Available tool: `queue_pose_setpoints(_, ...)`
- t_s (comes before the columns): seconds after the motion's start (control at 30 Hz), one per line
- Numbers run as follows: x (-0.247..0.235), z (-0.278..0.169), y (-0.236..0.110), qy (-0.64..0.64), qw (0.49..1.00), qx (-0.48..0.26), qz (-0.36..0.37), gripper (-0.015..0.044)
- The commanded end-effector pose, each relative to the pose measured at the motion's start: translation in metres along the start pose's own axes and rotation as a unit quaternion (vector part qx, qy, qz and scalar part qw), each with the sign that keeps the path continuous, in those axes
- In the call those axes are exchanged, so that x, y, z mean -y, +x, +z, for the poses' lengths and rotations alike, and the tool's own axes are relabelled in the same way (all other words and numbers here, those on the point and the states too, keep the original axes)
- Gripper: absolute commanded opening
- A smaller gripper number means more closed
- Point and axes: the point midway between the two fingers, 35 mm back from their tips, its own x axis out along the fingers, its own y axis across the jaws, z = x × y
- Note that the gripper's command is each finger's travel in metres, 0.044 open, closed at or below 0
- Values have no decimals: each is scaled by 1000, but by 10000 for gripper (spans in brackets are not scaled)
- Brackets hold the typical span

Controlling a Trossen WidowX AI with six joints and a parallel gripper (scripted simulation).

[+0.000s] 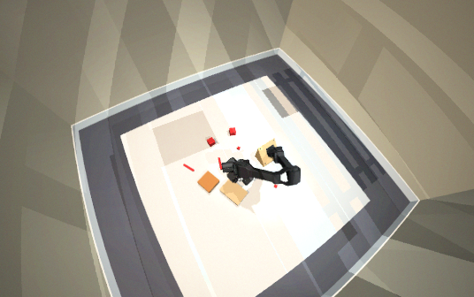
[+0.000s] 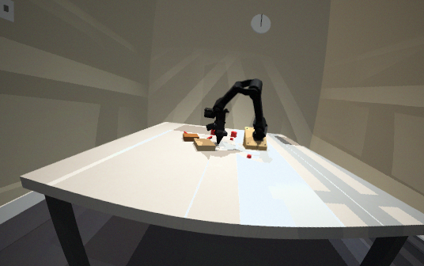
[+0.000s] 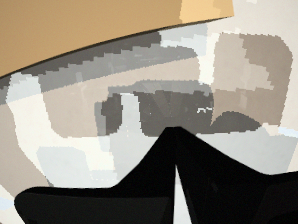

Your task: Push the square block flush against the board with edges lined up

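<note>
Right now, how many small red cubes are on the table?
4: two beside each other beyond the arm, a smaller one close to them, one near its base. The arm may hide others.

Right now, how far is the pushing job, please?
Done: nothing yet; a gap shows between the orange block and the tan board. In hand: the gripper, fingers shut and holding nothing, is low beside the board. Left: close the gap, align an edge, withdraw.
</note>
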Motion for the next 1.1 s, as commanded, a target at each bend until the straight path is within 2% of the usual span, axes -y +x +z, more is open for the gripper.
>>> queue_pose_setpoints(0.0, 1, 2, -12, -2, 1000, 1, -2, 0)
queue_pose_setpoints(0.07, 0, 1, -44, -4, 1000, 2, -4, 0)
queue_pose_setpoints(0.13, -1, 0, -57, -6, 1000, 3, -4, 0)
queue_pose_setpoints(0.37, -1, 1, -50, -3, 1000, 4, -2, 0)
queue_pose_setpoints(0.57, -47, 18, -56, -72, 997, 3, -4, 0)
queue_pose_setpoints(0.73, -49, 19, -56, -75, 997, 3, -4, 0)
queue_pose_setpoints(0.8, -49, 20, -47, -75, 997, 3, -4, 0)
queue_pose_setpoints(0.93, -49, 19, -3, -75, 997, 3, -2, 0)
queue_pose_setpoints(1.07, -50, 19, -1, -75, 997, 3, -2, 0)
